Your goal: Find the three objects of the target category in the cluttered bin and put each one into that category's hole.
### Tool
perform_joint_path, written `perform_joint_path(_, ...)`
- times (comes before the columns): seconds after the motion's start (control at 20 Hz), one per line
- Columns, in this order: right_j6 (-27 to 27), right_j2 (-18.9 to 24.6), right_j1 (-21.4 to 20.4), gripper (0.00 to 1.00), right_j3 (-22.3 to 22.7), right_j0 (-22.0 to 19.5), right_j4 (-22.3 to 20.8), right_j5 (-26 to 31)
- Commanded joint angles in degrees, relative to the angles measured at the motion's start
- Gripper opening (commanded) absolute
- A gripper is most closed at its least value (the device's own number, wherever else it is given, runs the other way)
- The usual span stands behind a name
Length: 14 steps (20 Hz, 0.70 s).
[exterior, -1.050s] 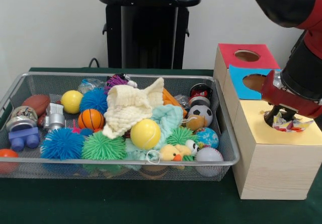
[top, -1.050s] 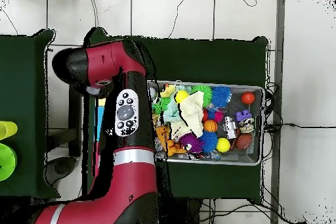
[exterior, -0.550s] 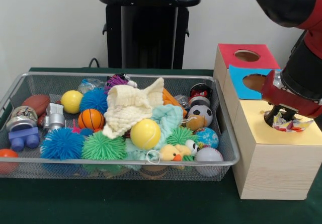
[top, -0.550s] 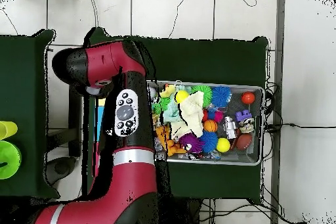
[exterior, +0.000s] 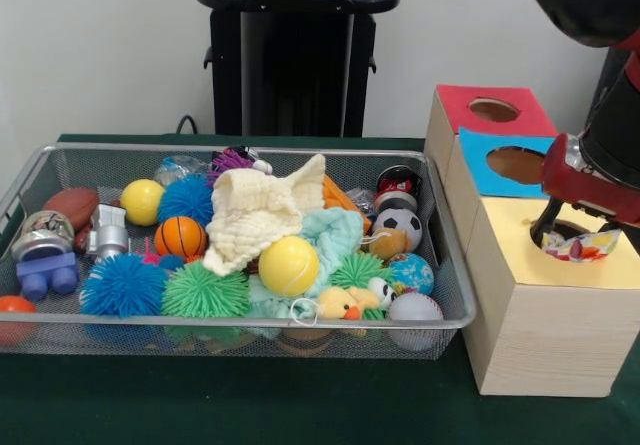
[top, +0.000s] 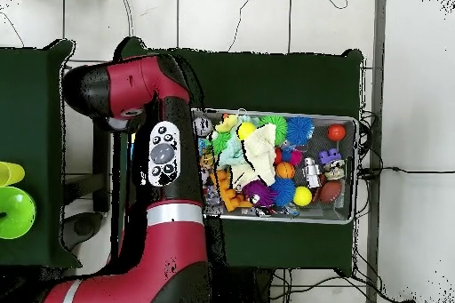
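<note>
Your gripper [exterior: 572,233] sits at the yellow hole [exterior: 570,237]; grip state unclear. The wrapper [exterior: 583,248] at its 3 o'clock looks light and crinkly: pinch its middle.

cloth: green, covers the table [exterior: 250,405]; in the overhead view a second green surface [top: 35,139] at the left edge
wall: plain, pale [exterior: 100,45], behind the table
floor: light tiles [top: 240,15], thin cables [top: 391,171] trailing across
cups: green one [top: 16,213] and yellow one [top: 7,175], side by side at the overhead view's left edge
cream rag [exterior: 262,215]: crumpled, on top of the clutter, overlaps a mint rag [exterior: 335,235]
yellow ball [exterior: 288,265]: just in front of the cream rag
basketball [exterior: 180,236]: left of the cream rag, touching it
spiky balls: blue [exterior: 122,285] and green [exterior: 204,290], side by side at the front
soccer ball [exterior: 398,227]: right side
football [exterior: 72,205]: brown, far left
duck [exterior: 345,305]: yellow, at the front
</note>
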Motion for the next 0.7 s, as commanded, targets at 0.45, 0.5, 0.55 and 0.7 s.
perform_joint_path(0.45, -5.8, 1.5, -2.5, 1.0, 0.0, -1.8, -2.8, 4.9)
perform_joint_path(0.5, -6.2, 1.5, -2.6, 1.0, -0.6, -1.8, -2.9, 5.8)
perform_joint_path(0.55, -6.7, 1.4, -2.9, 1.0, -1.2, -1.7, -3.0, 7.3)
perform_joint_path(0.7, -7.5, 1.2, -3.5, 1.0, -1.9, -1.7, -3.1, 9.1)
